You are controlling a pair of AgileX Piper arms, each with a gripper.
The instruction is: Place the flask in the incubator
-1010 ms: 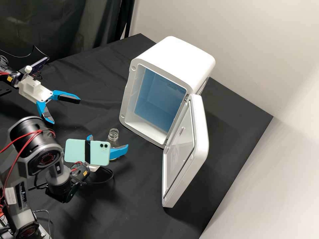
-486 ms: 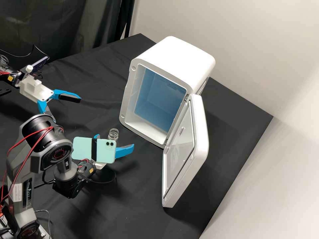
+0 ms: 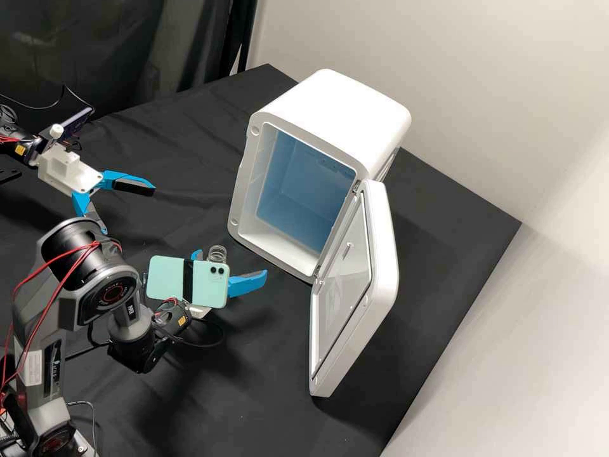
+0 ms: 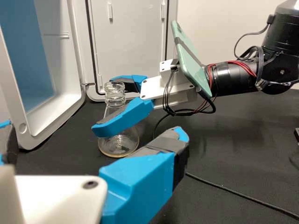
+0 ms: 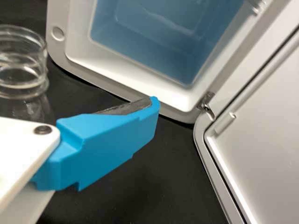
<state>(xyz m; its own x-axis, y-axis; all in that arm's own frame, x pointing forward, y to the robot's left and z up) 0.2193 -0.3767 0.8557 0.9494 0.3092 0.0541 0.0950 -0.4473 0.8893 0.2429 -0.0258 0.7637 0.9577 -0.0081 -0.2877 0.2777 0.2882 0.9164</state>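
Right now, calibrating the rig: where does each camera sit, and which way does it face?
High view: above the bench, slanting down on incubator, flask, left pincer and right pincer.
Left wrist view: faces flask and right pincer; own fingers close up.
Right wrist view: faces incubator's open mouth; own finger close up.
All three share flask and incubator.

The black, lightly creased surface [image 3: 444, 241] runs to a corner at the far right, close to a plain white wall [image 3: 476, 76]. Dark curtains [image 3: 95, 51] hang behind its rear left edge. Beyond the right edge stands a pale wall [image 3: 539, 355], crossed by soft shadow.
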